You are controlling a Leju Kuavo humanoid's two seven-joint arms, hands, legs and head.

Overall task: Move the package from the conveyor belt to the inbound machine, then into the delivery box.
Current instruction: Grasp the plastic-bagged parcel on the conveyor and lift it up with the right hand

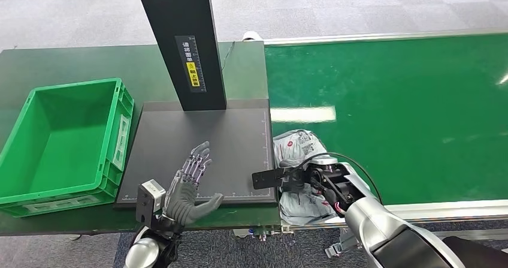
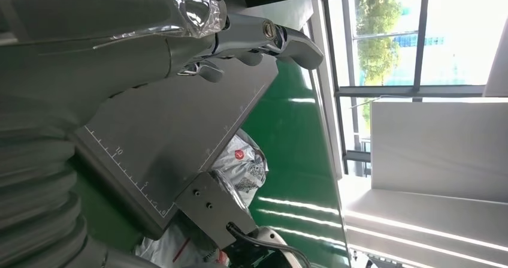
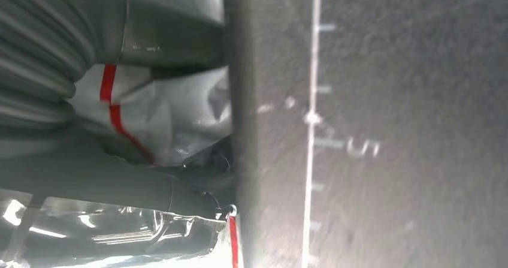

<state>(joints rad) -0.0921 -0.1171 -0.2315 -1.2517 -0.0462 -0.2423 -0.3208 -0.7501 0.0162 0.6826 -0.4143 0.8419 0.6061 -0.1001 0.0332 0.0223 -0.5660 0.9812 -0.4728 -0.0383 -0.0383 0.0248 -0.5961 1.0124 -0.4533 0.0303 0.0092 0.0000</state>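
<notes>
The package [image 1: 299, 151], a crumpled grey poly bag with red marks and a printed label, lies on the green belt [image 1: 407, 112] at its near corner, right against the edge of the dark ruled plate [image 1: 209, 142] of the inbound machine, whose black column [image 1: 183, 40] rises from the plate's far side. So the task looks barely started: the bag is not yet on the plate, and the green box [image 1: 63, 139] to the left of the plate holds nothing. The right hand [image 1: 308, 184] is down on the bag; in the right wrist view its thumb and fingers lie against the grey film right next to the plate's edge, and they seem to be closing on it, but I cannot tell whether the grip is made, since the bag hides the fingertips and it is not lifted in any view. The left hand [image 1: 191, 187] hovers over the plate's near edge with fingers spread and thumb out, holding nothing. What is left, by my reading, is nearly everything: secure the bag, carry it the short way onto the plate under the column, then move it on across the plate into the box, which stands just beside the plate's left edge.
</notes>
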